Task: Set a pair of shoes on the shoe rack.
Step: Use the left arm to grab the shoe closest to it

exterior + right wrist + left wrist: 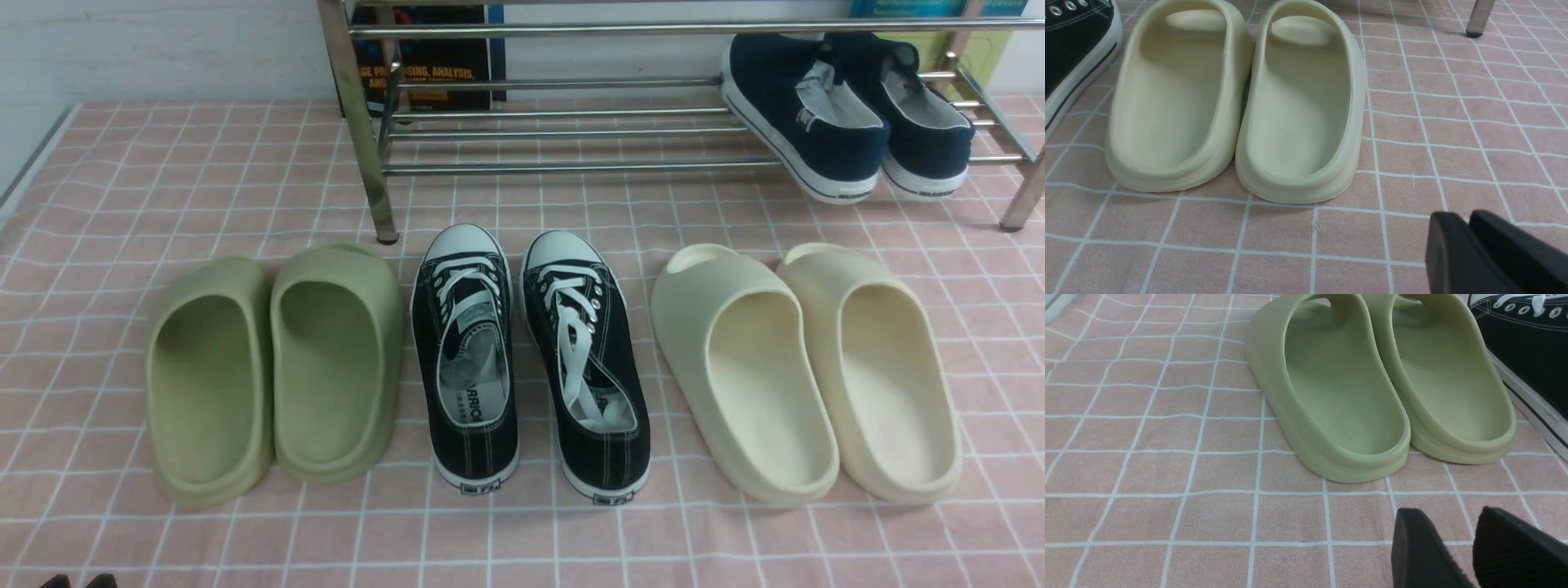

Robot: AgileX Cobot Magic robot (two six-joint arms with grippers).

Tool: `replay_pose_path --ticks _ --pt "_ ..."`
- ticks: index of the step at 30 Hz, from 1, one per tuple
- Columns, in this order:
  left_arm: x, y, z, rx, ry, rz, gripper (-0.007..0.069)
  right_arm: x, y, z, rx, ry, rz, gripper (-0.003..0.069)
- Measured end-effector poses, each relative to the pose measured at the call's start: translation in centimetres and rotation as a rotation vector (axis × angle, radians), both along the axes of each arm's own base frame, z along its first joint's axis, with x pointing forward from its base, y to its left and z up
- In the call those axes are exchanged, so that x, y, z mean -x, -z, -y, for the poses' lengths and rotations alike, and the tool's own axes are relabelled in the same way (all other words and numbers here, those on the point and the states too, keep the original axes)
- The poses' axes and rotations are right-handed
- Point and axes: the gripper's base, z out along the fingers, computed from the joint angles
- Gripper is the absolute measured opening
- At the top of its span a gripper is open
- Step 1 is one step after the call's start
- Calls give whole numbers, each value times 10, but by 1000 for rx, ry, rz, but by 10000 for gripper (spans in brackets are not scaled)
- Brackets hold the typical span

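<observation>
The two black canvas sneakers with white laces stand side by side on the pink checked cloth, toes toward the rack: the left one (pixel 465 359) and the right one (pixel 584 359). The chrome shoe rack (pixel 571 167) stands behind them. My left gripper (pixel 1449 516) is open and empty, low over the cloth in front of the green slides; its tips show at the bottom left of the front view (pixel 79 581). One sneaker's side shows in the left wrist view (pixel 1527 347). My right gripper (pixel 1466 216) is shut and empty, in front of the cream slides; the other sneaker's edge shows there (pixel 1073 41).
Green foam slides (pixel 269 367) lie left of the sneakers, cream foam slides (pixel 808 367) right of them. Navy slip-ons (pixel 849 114) sit on the rack's right end. A book (pixel 433 73) leans behind the rack. A rack leg (pixel 1480 16) stands beyond the cream slides.
</observation>
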Motion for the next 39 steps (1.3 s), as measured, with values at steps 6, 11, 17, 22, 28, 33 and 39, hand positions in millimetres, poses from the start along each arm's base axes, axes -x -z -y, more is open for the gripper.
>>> replay_pose_path --ticks 6,11,17,22,28,33,39 --pt "0 0 0 0 0 0 239 0 0 0 0 0 0 87" --pt "0 0 -2 -45 -4 3 239 0 0 0 0 0 0 94" --pt "0 0 -2 -68 -5 5 239 0 0 0 0 0 0 104" --pt "0 0 -2 -71 -6 7 239 0 0 0 0 0 0 108" --pt "-4 -16 -1 -60 -4 211 239 0 0 0 0 0 0 116" --pt "-3 -40 0 -43 -2 468 239 0 0 0 0 0 0 122" --pt "6 -68 0 5 -1 789 239 0 0 0 0 0 0 129"
